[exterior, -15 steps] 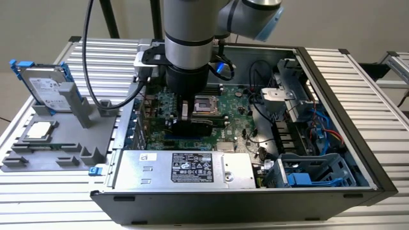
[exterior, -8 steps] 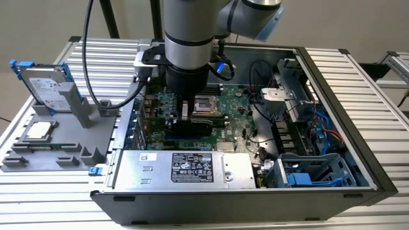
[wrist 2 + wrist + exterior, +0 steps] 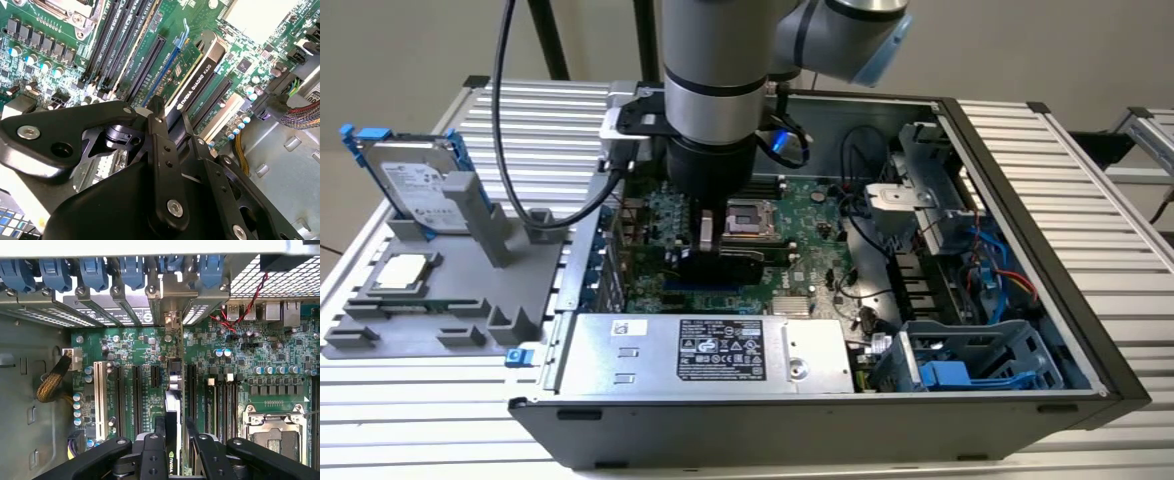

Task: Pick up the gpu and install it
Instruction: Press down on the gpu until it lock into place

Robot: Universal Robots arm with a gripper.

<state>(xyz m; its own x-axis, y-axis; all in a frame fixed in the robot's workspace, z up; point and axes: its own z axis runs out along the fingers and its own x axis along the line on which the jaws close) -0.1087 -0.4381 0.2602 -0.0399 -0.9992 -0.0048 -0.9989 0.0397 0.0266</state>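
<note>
One claw point(image 3: 167, 122) — clamped on the gpu point(image 3: 197, 80) — holds the card edge-down among the motherboard point(image 3: 135, 347) slots, inside the open computer case point(image 3: 1014, 140).

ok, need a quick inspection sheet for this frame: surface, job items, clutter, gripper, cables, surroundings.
Surface: ribbed metal table carrying an open grey computer case.
Job's things: green graphics card with black cooler standing edge-down among the green motherboard's long slots; full seating cannot be told.
Clutter: grey parts holder at the exterior view's left, holding a silver hard drive with blue clips and a small square silver chip.
Grippers: black gripper shut on the card's upper edge.
Cables: black cable along the arm; red and blue wires inside the case.
Surroundings: plain wall.
</note>
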